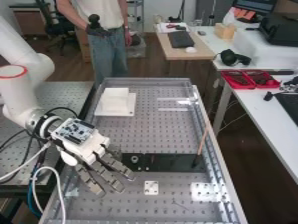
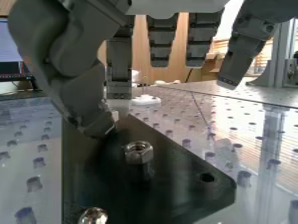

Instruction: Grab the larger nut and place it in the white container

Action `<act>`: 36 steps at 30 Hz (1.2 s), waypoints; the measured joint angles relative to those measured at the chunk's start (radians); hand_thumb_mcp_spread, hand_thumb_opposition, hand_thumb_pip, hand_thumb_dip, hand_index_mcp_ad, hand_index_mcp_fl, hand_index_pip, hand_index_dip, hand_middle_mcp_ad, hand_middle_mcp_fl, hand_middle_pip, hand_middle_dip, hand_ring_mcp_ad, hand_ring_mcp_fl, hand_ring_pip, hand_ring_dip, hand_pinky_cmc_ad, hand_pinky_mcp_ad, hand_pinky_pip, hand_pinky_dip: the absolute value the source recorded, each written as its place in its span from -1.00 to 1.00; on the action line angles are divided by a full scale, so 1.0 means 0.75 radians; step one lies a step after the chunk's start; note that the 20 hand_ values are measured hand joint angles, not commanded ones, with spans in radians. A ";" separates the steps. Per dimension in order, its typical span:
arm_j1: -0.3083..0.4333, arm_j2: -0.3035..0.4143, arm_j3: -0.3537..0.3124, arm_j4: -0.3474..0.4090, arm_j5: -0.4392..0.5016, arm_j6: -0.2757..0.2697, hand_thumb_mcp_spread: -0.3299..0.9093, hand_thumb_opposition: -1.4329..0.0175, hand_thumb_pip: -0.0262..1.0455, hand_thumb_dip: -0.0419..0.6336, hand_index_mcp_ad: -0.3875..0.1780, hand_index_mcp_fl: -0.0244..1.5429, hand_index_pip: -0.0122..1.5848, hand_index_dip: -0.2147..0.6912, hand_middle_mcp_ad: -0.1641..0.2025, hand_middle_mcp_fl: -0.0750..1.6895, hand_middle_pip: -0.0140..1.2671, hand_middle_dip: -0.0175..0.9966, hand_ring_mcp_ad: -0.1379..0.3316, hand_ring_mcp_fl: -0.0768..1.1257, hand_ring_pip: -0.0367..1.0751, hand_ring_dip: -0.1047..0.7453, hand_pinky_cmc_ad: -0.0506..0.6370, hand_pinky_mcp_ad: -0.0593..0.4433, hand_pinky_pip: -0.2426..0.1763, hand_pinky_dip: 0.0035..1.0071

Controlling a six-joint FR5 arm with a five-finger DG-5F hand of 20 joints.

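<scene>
In the high view, the hand (image 1: 85, 145) is seen over the metal desk (image 1: 149, 135), fingers open and fairly straight, nothing gripped. A white container (image 1: 116, 105) is shown there between twelve and one o'clock from the hand, and a wooden stick (image 1: 202, 142) is seen leaning at the black plate's (image 1: 171, 162) three o'clock end. In the wrist view, a hex nut (image 2: 138, 152) is seen on that plate, apart from the fingers — its hole is turned upward, its flat sides bright and silvery. Near it a shiny metal piece (image 2: 93, 216) is partly seen — which is larger cannot be told.
</scene>
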 joint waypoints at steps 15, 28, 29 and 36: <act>0.011 -0.004 -0.003 0.009 0.025 -0.002 0.03 -0.23 0.54 -0.17 -0.24 -0.84 0.95 -0.28 0.17 -0.89 -0.79 -0.56 0.21 -0.87 -0.66 -0.43 0.25 0.48 -0.29 0.25; 0.017 0.003 -0.011 0.030 0.038 0.000 0.02 -0.24 0.53 -0.18 -0.10 -0.71 0.92 -0.35 0.18 -0.89 -0.80 -0.56 0.21 -0.87 -0.62 -0.47 0.25 0.48 -0.28 0.32; 0.015 0.006 -0.010 0.032 0.034 -0.004 0.02 -0.24 0.53 -0.17 -0.07 -0.71 0.92 -0.35 0.17 -0.90 -0.80 -0.56 0.21 -0.87 -0.63 -0.47 0.25 0.48 -0.28 0.32; 0.007 0.018 -0.001 0.039 0.013 -0.019 0.02 -0.24 0.53 -0.17 -0.07 -0.71 0.92 -0.35 0.17 -0.89 -0.79 -0.56 0.22 -0.87 -0.62 -0.47 0.21 0.48 -0.28 0.32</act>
